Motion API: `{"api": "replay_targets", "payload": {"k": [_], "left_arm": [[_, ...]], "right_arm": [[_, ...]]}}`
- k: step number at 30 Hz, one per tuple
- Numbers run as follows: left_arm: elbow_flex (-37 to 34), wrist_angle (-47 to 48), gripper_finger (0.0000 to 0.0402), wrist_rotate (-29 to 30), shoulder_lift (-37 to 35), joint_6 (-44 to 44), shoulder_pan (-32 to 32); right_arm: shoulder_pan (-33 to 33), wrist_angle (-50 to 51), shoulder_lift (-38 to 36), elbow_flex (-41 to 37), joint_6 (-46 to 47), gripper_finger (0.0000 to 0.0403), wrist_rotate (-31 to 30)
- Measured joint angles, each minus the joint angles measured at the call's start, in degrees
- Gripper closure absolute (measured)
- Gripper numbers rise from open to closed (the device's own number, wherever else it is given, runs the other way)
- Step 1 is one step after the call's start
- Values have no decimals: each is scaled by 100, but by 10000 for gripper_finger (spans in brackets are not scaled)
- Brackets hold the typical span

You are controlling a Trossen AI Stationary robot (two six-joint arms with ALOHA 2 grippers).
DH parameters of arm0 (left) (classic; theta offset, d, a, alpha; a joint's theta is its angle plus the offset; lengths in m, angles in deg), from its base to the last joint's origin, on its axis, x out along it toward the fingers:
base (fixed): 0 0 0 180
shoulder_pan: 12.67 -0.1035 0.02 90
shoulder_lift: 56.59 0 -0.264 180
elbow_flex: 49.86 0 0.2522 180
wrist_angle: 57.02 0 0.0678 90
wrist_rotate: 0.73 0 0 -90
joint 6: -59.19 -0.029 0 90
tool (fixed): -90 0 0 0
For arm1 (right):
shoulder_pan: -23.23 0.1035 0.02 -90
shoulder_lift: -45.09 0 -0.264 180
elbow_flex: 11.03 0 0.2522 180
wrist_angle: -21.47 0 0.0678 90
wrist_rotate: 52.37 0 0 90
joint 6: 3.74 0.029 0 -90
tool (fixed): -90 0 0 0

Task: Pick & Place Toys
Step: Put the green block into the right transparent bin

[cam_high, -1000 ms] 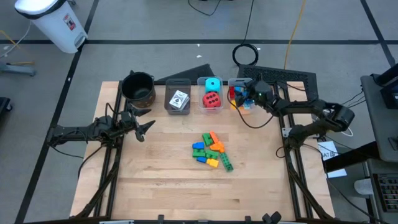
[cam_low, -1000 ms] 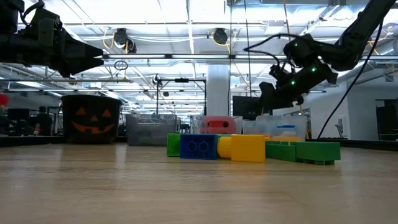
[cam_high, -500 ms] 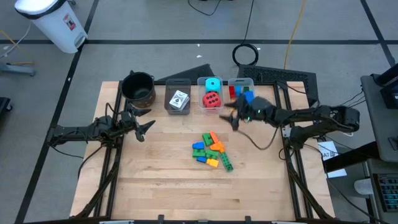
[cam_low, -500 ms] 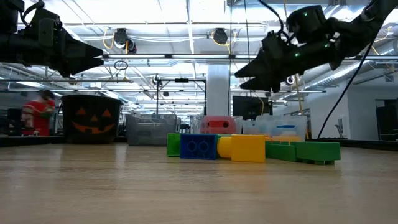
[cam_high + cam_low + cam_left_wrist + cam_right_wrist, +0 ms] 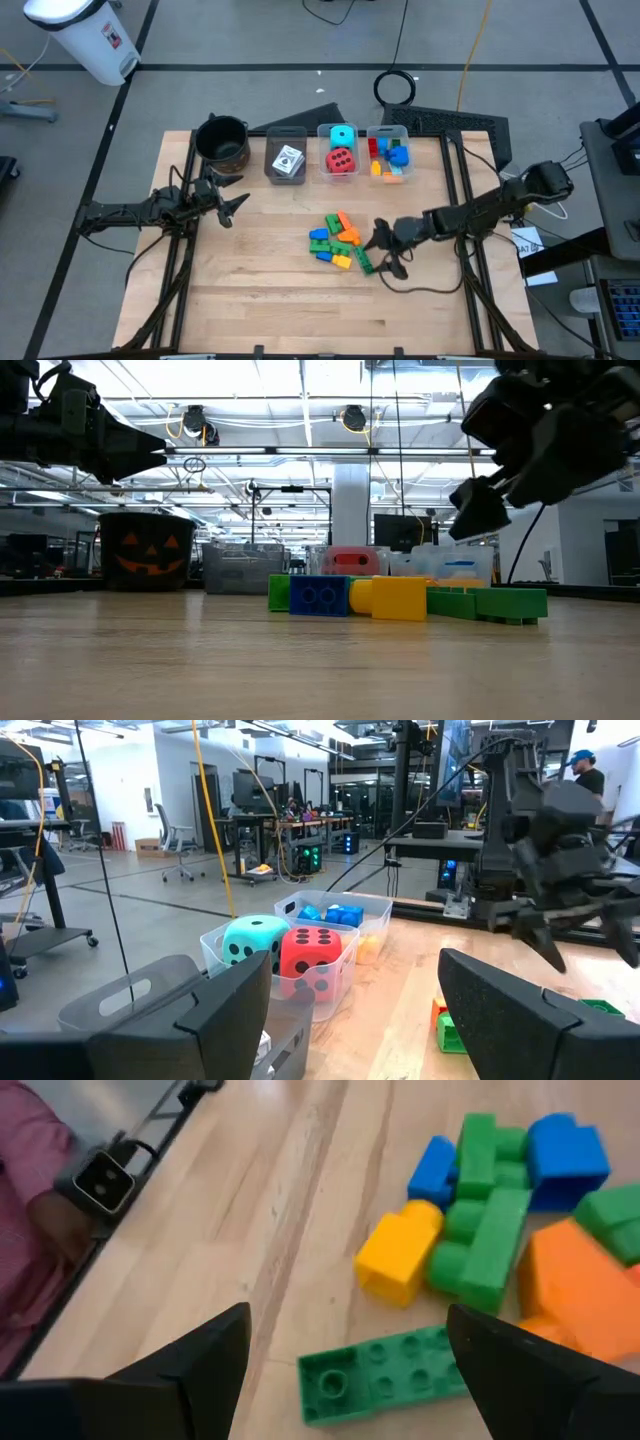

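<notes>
Left gripper (image 5: 232,205): fingers spread, holding nothing, parked over the table's left edge; the black pot (image 5: 222,140) sits just behind it, the brick pile well off to its right.

Card bin (image 5: 287,158): dark grey tub along the back edge holding white cards (image 5: 288,161), behind and left of the working gripper.

Cube bin (image 5: 341,152): next tub along, with the cyan dotted cube (image 5: 342,135) behind the red dotted cube (image 5: 341,160); the left wrist view shows both resting inside.

Brick pile (image 5: 340,241): blue, green, orange and yellow bricks bunched mid-table, directly left of the right gripper.

Green flat brick (image 5: 390,1373): long studded plate at the pile's near edge, lying right under the right gripper, seen between its fingers in the right wrist view.

Yellow brick (image 5: 398,1261): just ahead of the fingers, touching the green bricks beside it.

Right gripper (image 5: 385,248): fingers wide apart, empty, hovering low at the pile's right edge and not touching any brick.

Brick bin (image 5: 388,156): tub at the back right already holding red, blue and orange bricks, well behind the right gripper.

Handling: the bricks look like light, rigid, smooth plastic, likely to skid if nudged; the green plate seems best gripped across its narrow width on the flat side walls, not over the studs.
</notes>
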Motion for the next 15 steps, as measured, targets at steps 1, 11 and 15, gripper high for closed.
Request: {"api": "replay_targets", "payload": {"k": [1,11,15], "left_arm": [[-1,0,110,1,-1,0,1],[-1,-2,110,1,0,0,-1],[-1,-2,110,1,-1,0,-1]], "right_arm": [[120,-24,49,0,53,99,-134],[242,-314,879,0,-919,99,-778],[194,-351,1055,4,-1104,99,-776]]}}
